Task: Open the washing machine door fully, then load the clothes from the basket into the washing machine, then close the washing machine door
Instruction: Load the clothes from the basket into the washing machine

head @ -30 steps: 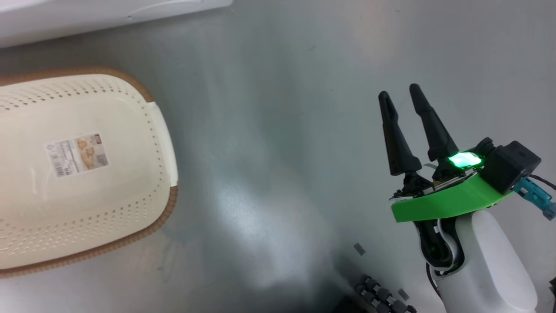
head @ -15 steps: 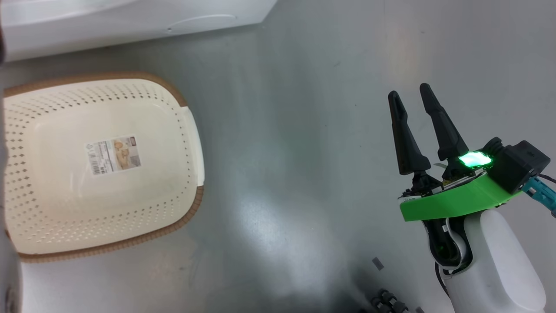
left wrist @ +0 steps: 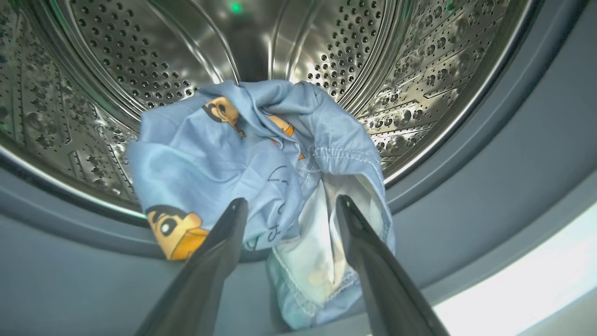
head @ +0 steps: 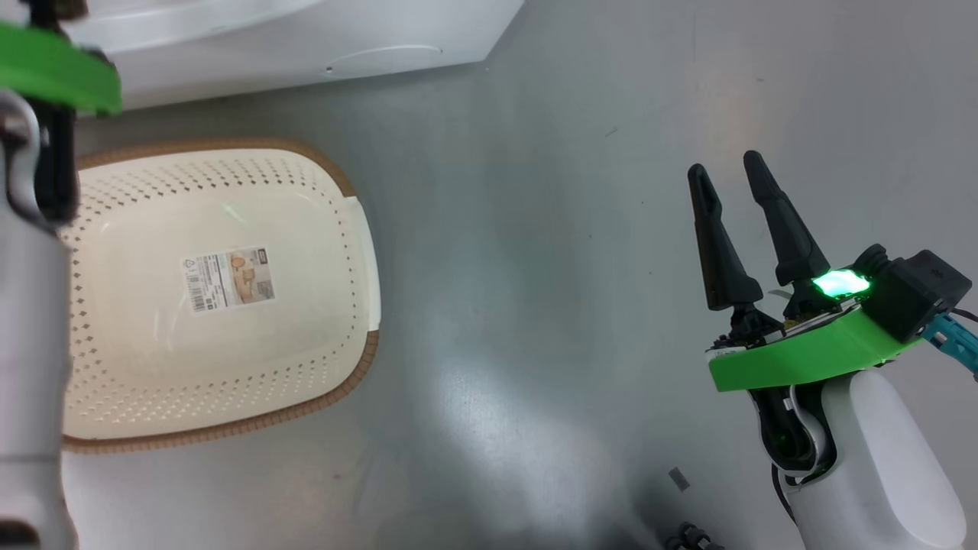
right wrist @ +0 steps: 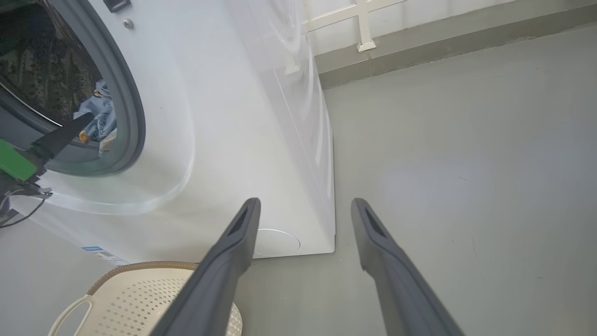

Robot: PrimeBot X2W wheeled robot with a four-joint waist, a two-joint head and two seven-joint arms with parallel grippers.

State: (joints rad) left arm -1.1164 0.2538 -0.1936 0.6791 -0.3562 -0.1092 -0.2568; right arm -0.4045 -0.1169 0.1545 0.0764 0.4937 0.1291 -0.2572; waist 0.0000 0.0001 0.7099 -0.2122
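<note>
Left gripper: the left gripper (left wrist: 291,200) points into the mouth of the washing machine (right wrist: 224,116). Its two dark fingers are apart and clamp nothing.
Clothes: the clothes (left wrist: 219,154) lie bunched at the near edge of the drum (left wrist: 140,56). They hang over the gasket (left wrist: 466,196), just beyond the fingertips.
Right gripper: the right gripper (head: 724,164) hovers over the floor (head: 535,267) at the right, fingers apart, holding nothing.
Open room: a broad stretch of floor lies between the basket (head: 321,344) and the right gripper.
Basket: it stands on the floor near the machine's front, at the left, with a paper label (head: 229,279) on its bottom.
In the way: the pale left forearm (head: 30,344) crosses the basket's left edge in the head view.
Materials: the drum is ribbed steel with holes and the gasket is smooth blue-grey rubber. The basket is cream perforated plastic with a brown woven-look rim. The cloth is soft light blue with orange prints, and the floor is glossy grey.
</note>
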